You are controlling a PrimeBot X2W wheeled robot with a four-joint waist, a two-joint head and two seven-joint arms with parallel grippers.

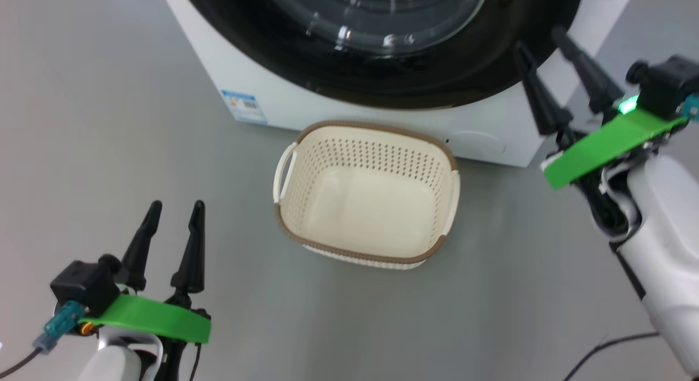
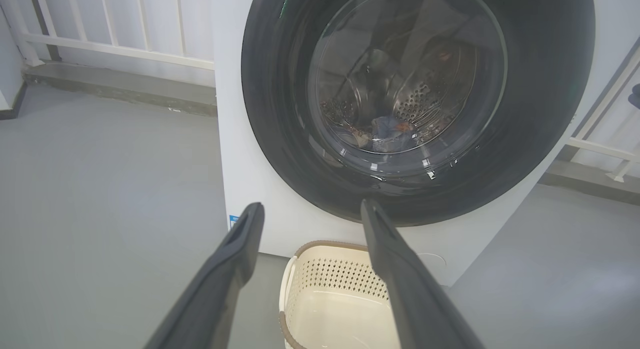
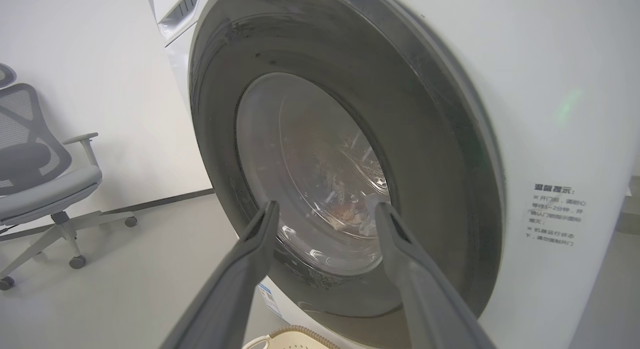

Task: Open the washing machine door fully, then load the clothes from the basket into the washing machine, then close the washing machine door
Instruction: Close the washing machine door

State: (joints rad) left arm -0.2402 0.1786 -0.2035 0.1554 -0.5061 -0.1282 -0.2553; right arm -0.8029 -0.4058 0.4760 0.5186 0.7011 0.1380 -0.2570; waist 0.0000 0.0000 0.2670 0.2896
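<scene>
We face the washing machine (image 1: 262, 81), and its door (image 1: 491, 59) sits shut, the black rim flat against the white front. Through the glass we see the clothes (image 2: 387, 134) lying low in the steel drum, a blue bundle with orange-brown patches. The basket (image 1: 377, 125) stands on the grey floor (image 1: 109, 124) just in front of the machine, below the door, its bare cream bottom showing. Our left claw (image 1: 177, 206) hangs low at our left, well apart from the basket, its two fingers spread and holding nothing. Our right claw (image 1: 538, 38) is raised near the door's right edge, its fingers also apart and gripping nothing; we cannot tell whether the tips touch the rim. A blue label (image 1: 244, 104) marks the machine's lower left corner.
</scene>
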